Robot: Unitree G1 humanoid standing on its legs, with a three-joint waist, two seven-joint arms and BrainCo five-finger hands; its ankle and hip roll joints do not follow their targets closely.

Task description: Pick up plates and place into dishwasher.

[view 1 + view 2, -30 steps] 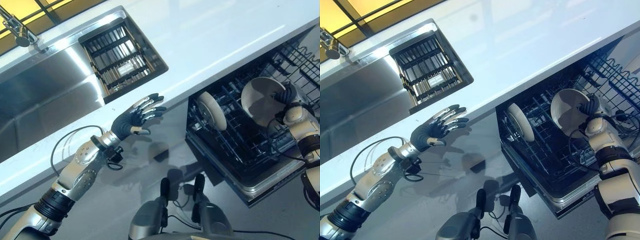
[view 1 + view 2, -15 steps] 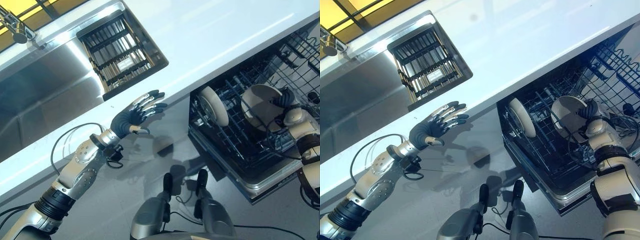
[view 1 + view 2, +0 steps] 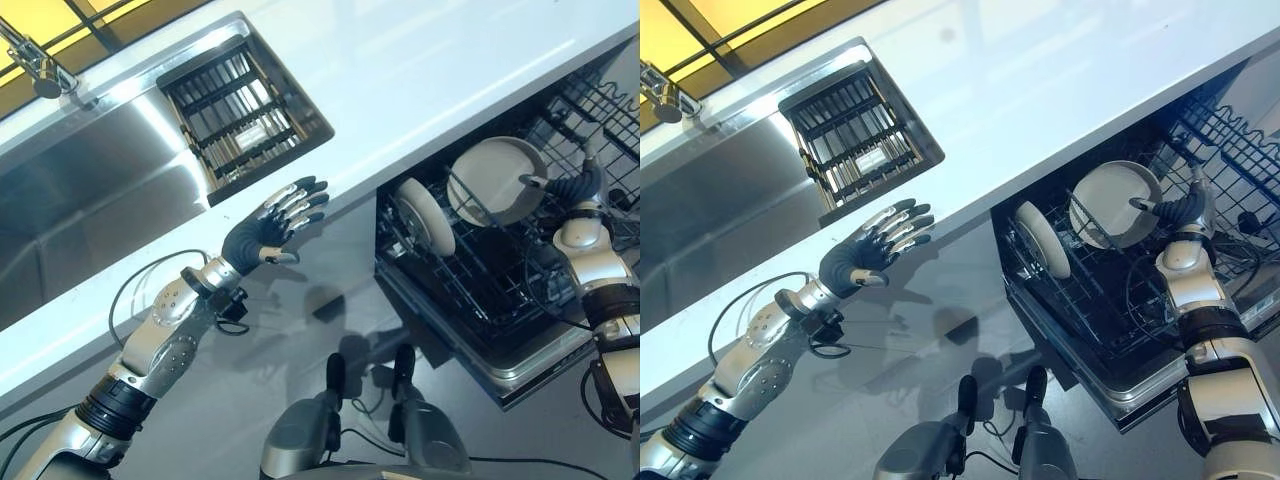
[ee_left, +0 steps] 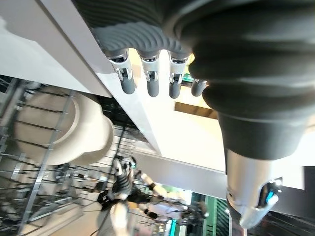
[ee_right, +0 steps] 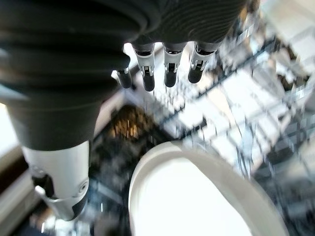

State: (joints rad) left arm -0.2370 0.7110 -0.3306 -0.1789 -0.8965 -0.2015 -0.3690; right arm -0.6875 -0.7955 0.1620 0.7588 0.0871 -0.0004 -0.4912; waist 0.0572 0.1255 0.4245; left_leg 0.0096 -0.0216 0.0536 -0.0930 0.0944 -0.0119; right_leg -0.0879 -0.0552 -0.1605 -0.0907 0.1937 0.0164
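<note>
Right hand (image 3: 1180,208), fingers spread and empty, hangs beside the racked plate (image 3: 1112,203) (apparently released); left hand (image 3: 268,228) open too.

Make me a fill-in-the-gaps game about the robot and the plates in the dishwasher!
1. The number of round white plates standing in the dark wire dishwasher rack is ____.
2. The hand nearest the second plate is the robot's ____ hand.
3. The left hand, held up below the white countertop, has its fingers ____.
4. The black slatted basket sits in the steel ____.

Missing words: two; right; open; sink
</note>
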